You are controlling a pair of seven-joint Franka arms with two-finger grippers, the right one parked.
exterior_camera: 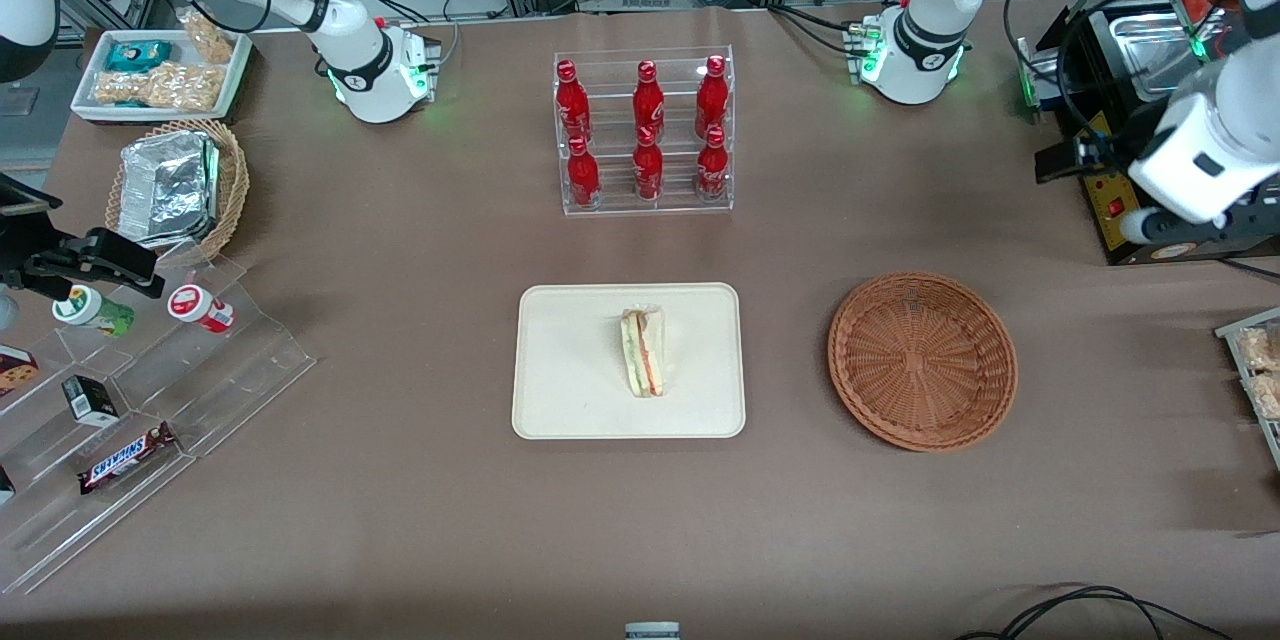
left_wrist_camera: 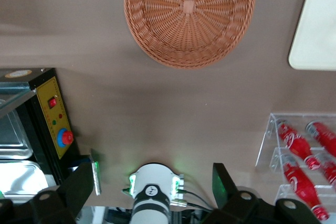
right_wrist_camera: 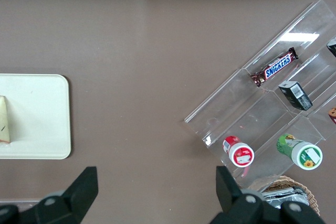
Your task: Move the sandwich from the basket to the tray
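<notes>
My gripper (left_wrist_camera: 152, 192), fingers spread and empty, hangs raised at frame right; sandwich (exterior_camera: 643, 351) lies on tray (exterior_camera: 560, 400), basket (exterior_camera: 922, 359) bare.

Front view high over table, wrist views look down — all share tray (exterior_camera: 560, 400)

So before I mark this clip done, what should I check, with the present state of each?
1. Sandwich lies on the tray: ok.
2. Sandwich sits wholly inside the rim, near the middle: ok.
3. Basket holds nothing: ok.
4. Hand is open and holds nothing: ok.
5. Hand is raised at the working arm's end of the table, off to the side of the basket and tray: ok.
6. Bottles stand upright in their rack: ok.
</notes>
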